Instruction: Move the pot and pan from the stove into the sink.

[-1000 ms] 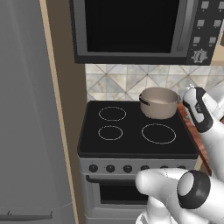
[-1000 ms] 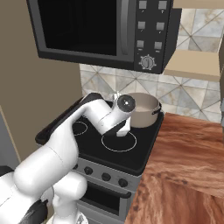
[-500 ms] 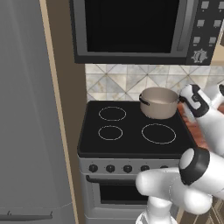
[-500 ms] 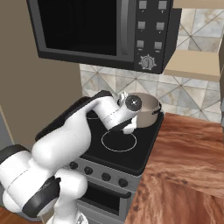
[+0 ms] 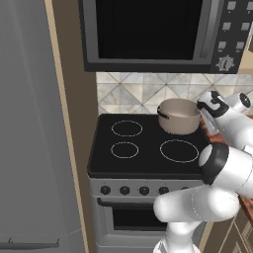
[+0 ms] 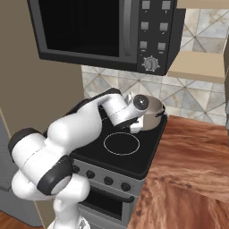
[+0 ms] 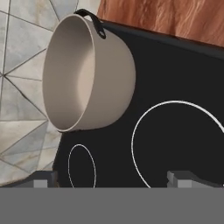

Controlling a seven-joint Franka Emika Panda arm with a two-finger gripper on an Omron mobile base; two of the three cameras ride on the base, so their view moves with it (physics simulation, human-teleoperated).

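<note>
Squat beige-tan metal pot [image 5: 179, 116] on the back right burner of the black glass cooktop with white ring outlines [image 5: 148, 148], close against the tiled grey-and-cream backsplash [image 5: 133, 91]; open-topped, pale inside, two small dark loop handles [image 7: 94, 22] at the rim; dark microwave with a dial [image 6: 105, 33] hanging straight above the cooktop; reddish-brown wooden counter [image 6: 192, 165] butting the cooktop's right edge; tall grey fridge door [image 5: 34, 128] past a tan panel on the cooktop's left; row of black knobs [image 5: 133, 189] along the grey steel front; large front right ring bare, just before the pot; two-finger gripper [image 7: 111, 178] spread wide, nothing between the tips, poised just beside the pot at its right side, no contact visible.
</note>
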